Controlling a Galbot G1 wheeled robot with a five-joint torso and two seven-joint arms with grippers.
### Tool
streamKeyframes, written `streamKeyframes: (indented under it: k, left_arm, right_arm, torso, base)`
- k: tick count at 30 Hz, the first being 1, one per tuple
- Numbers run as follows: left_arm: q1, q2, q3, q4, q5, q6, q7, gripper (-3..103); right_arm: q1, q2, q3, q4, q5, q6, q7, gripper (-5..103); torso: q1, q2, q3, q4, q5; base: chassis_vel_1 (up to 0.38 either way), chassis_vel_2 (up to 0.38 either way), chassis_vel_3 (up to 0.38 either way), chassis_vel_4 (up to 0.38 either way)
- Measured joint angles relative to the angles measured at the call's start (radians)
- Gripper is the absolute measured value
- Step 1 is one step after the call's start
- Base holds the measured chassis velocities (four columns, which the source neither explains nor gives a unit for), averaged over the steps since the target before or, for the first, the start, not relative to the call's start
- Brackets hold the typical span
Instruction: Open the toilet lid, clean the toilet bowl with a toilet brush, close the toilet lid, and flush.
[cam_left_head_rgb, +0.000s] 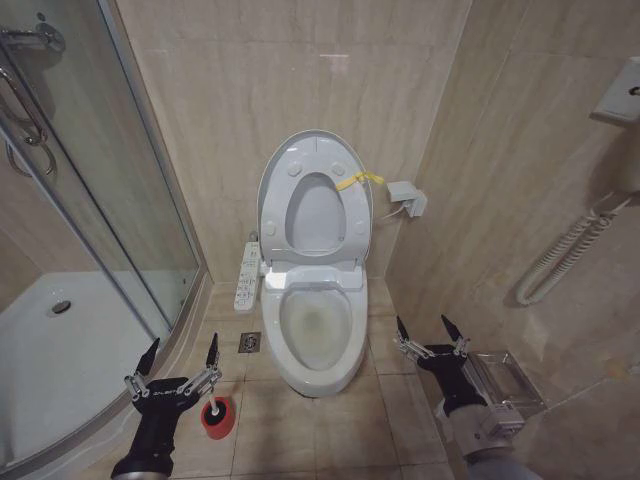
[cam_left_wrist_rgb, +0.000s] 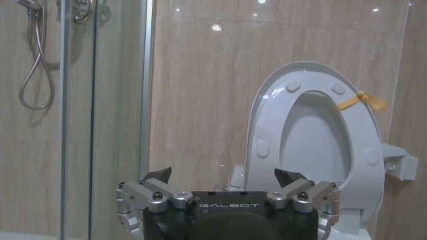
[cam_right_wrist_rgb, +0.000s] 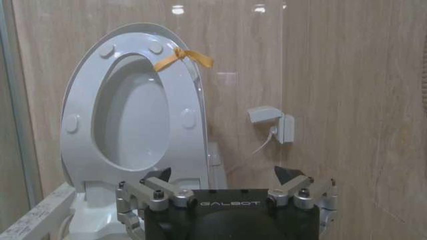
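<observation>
The toilet lid (cam_left_head_rgb: 312, 141) stands upright against the back wall, and the ring seat (cam_left_head_rgb: 352, 215) is raised against it. A yellow strap (cam_left_head_rgb: 358, 180) is tied at their edge. The white toilet bowl (cam_left_head_rgb: 318, 372) lies open below, with its side control panel (cam_left_head_rgb: 247, 274). A red holder cup (cam_left_head_rgb: 217, 419) stands on the floor left of the bowl with the dark head of the toilet brush (cam_left_head_rgb: 215, 406) in it. My left gripper (cam_left_head_rgb: 182, 345) hangs open just left of and above the cup. My right gripper (cam_left_head_rgb: 424, 325) is open to the right of the bowl. The wrist views face the lid (cam_left_wrist_rgb: 313, 135) (cam_right_wrist_rgb: 133, 120) past the open left gripper (cam_left_wrist_rgb: 223, 176) and the open right gripper (cam_right_wrist_rgb: 223, 175).
A glass shower enclosure (cam_left_head_rgb: 100, 200) curves along the left. A floor drain (cam_left_head_rgb: 249, 342) sits between it and the bowl. A clear box (cam_left_head_rgb: 505, 380) is at my right wrist. A small wall box (cam_left_head_rgb: 408, 197) and a coiled cord (cam_left_head_rgb: 565, 250) are on the right walls.
</observation>
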Motion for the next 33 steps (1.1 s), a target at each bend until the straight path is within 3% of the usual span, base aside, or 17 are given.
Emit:
streamKeyframes:
  k: [33]
  left_arm:
    - [0.0, 0.0, 0.0, 0.0, 0.0, 0.0, 0.0, 100]
  right_arm:
    - [0.0, 0.0, 0.0, 0.0, 0.0, 0.0, 0.0, 100]
  torso:
    - [0.0, 0.0, 0.0, 0.0, 0.0]
  base:
    - [0.0, 0.0, 0.0, 0.0]
